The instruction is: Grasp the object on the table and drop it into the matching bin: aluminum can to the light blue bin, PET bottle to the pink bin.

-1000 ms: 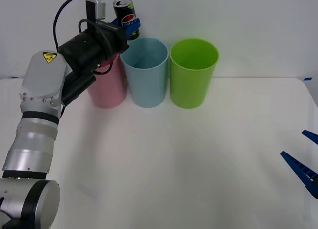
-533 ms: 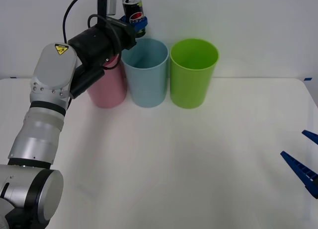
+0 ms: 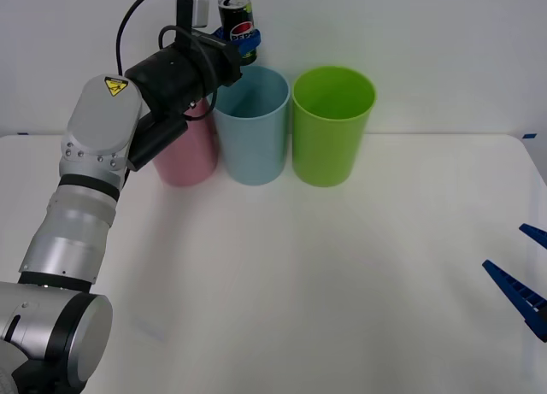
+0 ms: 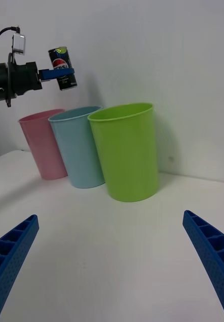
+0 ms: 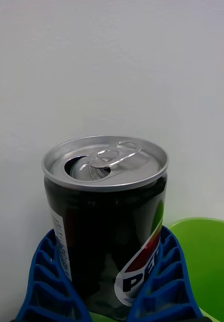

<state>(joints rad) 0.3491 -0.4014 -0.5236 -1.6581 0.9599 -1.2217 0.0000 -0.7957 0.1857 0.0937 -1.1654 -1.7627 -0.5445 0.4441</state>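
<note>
The aluminum can (image 3: 238,22), clamped in the left gripper (image 3: 243,40), is drifting rightward at the frame's upper left, now hanging above the light blue bin (image 3: 251,125); release looks imminent. The right gripper (image 3: 523,274) is idling, fingers apart, at lower right.

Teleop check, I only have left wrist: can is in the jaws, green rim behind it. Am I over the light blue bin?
Observer: In the front view the can hangs above the light blue bin, near its left rim.
Operator: Tilted?
Observer: Right wrist view shows it leaning slightly, the left gripper clamped around its lower half.
Operator: Right arm?
Observer: The right gripper is open, low over the table, away from the bins.
</note>
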